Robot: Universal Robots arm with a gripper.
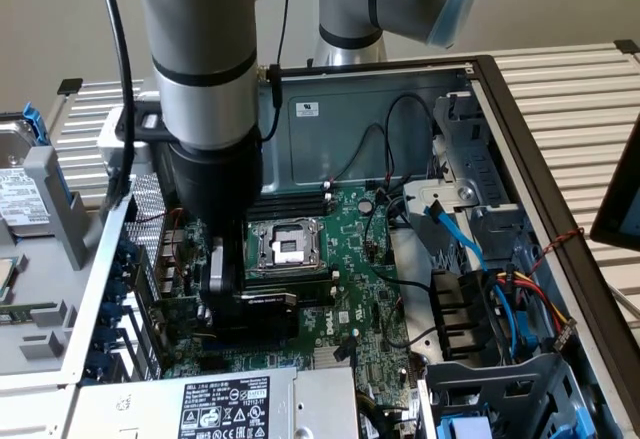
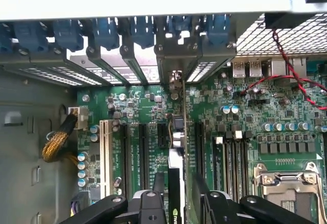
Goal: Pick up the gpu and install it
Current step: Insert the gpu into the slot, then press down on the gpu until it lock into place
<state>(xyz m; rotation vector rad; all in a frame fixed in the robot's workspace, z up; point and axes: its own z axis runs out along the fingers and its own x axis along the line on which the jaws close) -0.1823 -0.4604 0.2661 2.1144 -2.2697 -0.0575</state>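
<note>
**Upright gpu card between the jaws inside the case**

Down inside the open grey metal computer case [image 1: 470,74], the black gripper [image 2: 176,203] straddles the short, black-shrouded gpu [image 1: 262,302], standing edgewise on the large green motherboard [image 2: 214,112] near the case's slotted rear wall. Jaws look slightly spread beside the card; whether they touch it is unclear.
</note>
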